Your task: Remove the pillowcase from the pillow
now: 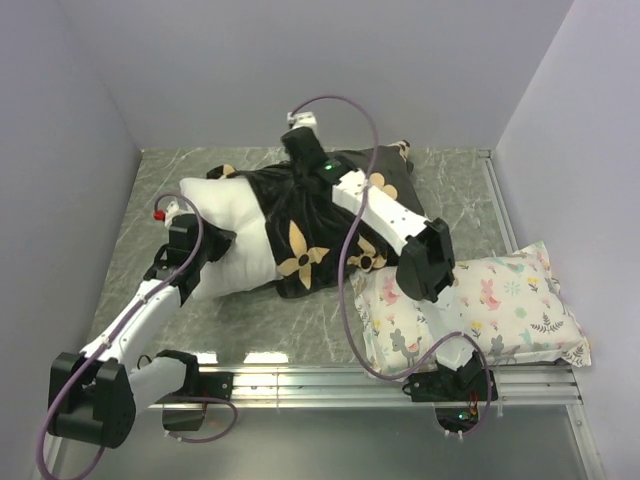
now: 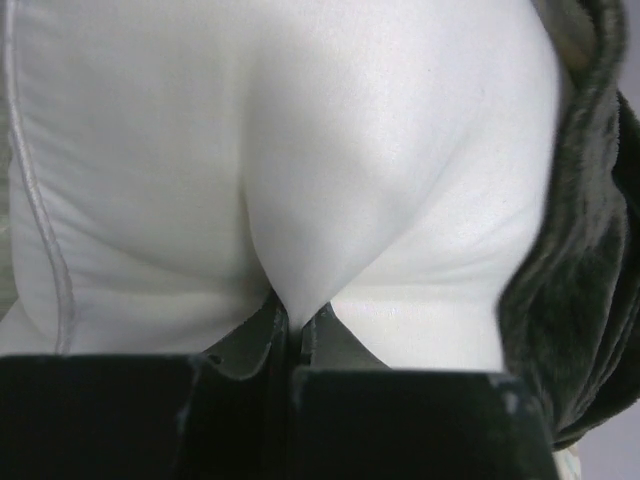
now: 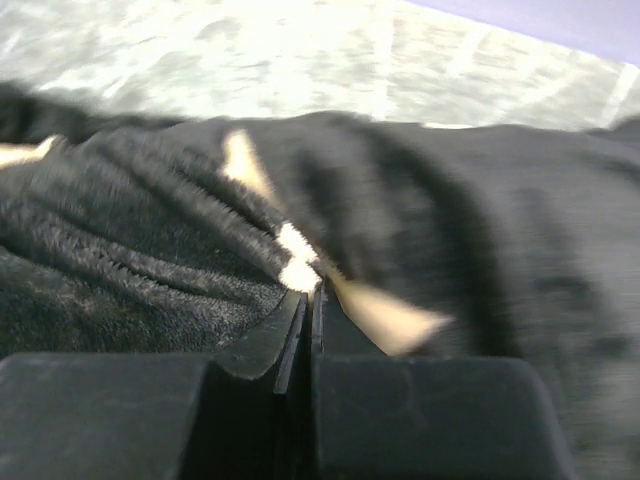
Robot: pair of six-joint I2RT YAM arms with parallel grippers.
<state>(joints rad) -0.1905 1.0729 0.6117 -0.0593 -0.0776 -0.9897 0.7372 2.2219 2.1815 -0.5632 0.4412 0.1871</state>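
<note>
The plain white pillow (image 1: 225,225) lies at the table's left middle, its right half still inside the black plush pillowcase (image 1: 310,215) with tan flowers. My left gripper (image 1: 212,240) is shut on a pinched fold of the pillow (image 2: 300,200); the pillowcase edge (image 2: 580,300) hangs at the right of the left wrist view. My right gripper (image 1: 297,150) is shut on a bunched fold of the pillowcase (image 3: 150,260) at its far edge, near a tan motif (image 3: 385,315).
A smaller floral-print pillow (image 1: 470,305) lies at the front right, partly under the right arm's elbow. Grey walls stand close on the left, back and right. A metal rail (image 1: 380,380) runs along the near edge.
</note>
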